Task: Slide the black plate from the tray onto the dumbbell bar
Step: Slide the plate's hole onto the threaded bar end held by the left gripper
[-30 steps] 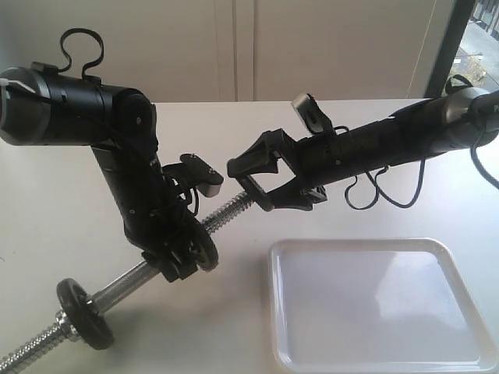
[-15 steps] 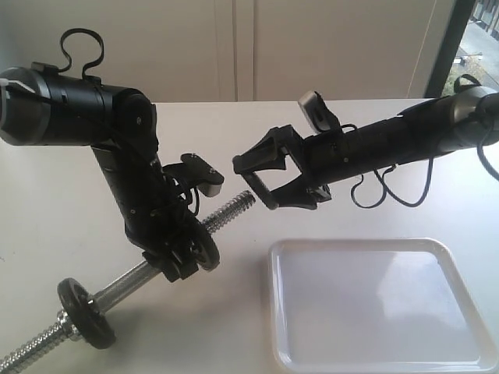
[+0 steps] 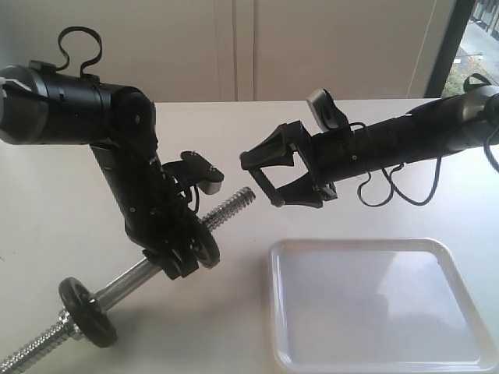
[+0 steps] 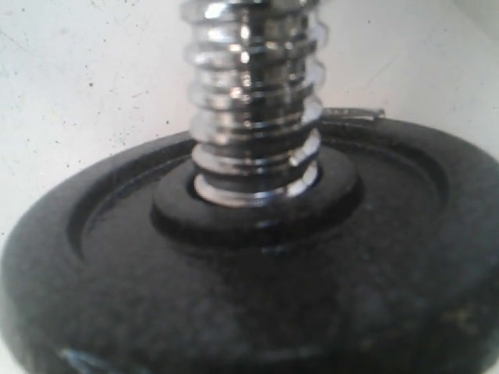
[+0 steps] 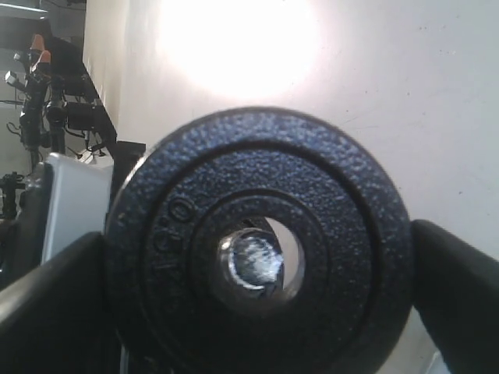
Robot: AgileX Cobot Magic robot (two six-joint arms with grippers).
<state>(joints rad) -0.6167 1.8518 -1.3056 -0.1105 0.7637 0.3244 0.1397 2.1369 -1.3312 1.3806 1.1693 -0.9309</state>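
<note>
My right gripper [image 3: 263, 178] is shut on the black plate [image 3: 261, 183], held edge-on in the air just off the threaded tip of the dumbbell bar [image 3: 232, 204]. In the right wrist view the black plate [image 5: 257, 241] fills the gap between the fingers [image 5: 460, 273], and the bar's end [image 5: 251, 261] shows through its centre hole, slightly off centre. My left gripper [image 3: 175, 261] is shut on the bar's middle and holds it tilted. A second black disc [image 3: 206, 248] sits on the bar against that gripper. It fills the left wrist view as the disc [image 4: 257, 288] with the threaded rod [image 4: 253, 101] through it.
The white tray [image 3: 312, 343] lies at the lower right with nothing in it. A third black disc [image 3: 87, 312] sits on the bar's lower left end, near the table's front edge. The left arm [image 3: 117, 140] stands over the table's left side.
My right gripper with the plate has drawn back a little to the right and upward, away from the bar's tip. The left arm and the bar have hardly moved.
</note>
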